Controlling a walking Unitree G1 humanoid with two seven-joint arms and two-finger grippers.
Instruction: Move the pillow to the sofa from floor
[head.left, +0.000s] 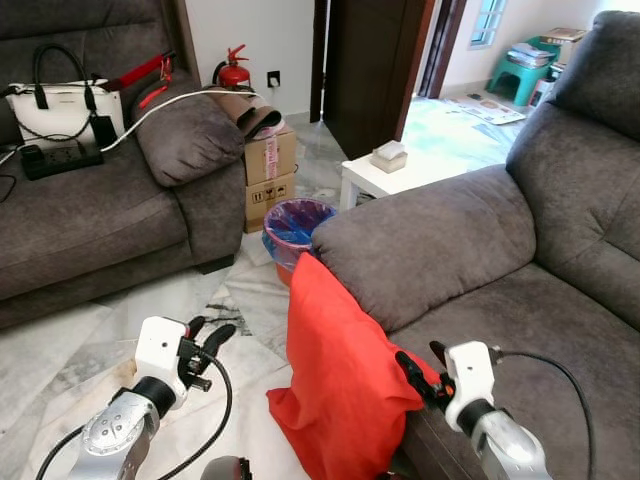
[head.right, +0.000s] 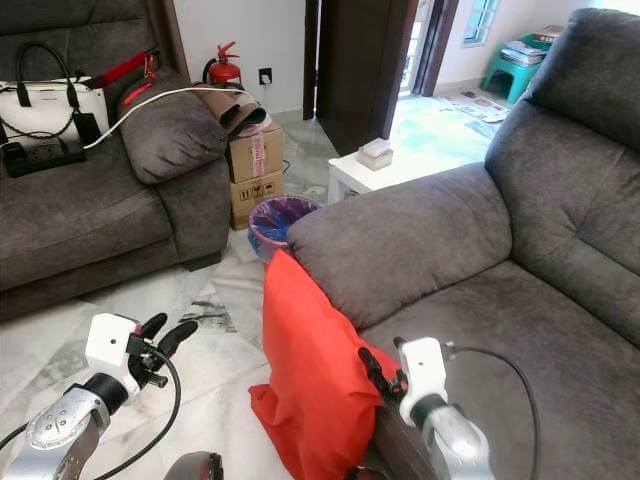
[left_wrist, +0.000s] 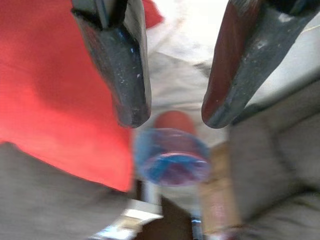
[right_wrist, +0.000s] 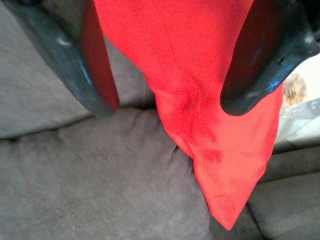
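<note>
Red fabric was the first thing I picked out: the pillow (head.left: 340, 375) stood on end on the floor (head.left: 90, 340), leaning against the front of the near sofa (head.left: 520, 300), its top corner resting against the grey armrest (head.left: 420, 245) and its lower edge spread on the marble tiles. My right gripper (head.left: 420, 372) was at the pillow's right edge, beside the sofa seat; in the right wrist view its black fingers (right_wrist: 75, 70) were spread apart with the red cloth between them, not pinched. My left gripper (head.left: 208, 336) hung over the tiles to the left of the pillow, apart from it, its two fingers (left_wrist: 120, 65) parted with nothing in them.

Just behind the pillow sat a bin (head.left: 296, 228) lined with a blue bag, tucked between the armrest and two stacked cardboard boxes (head.left: 270, 172). A small white table (head.left: 375, 178) stood past the armrest. Across the room a second sofa (head.left: 100, 215) carried a white handbag (head.left: 62, 108) and a black power strip (head.left: 60, 157), with a fire extinguisher (head.left: 233, 70) against the wall behind it.
</note>
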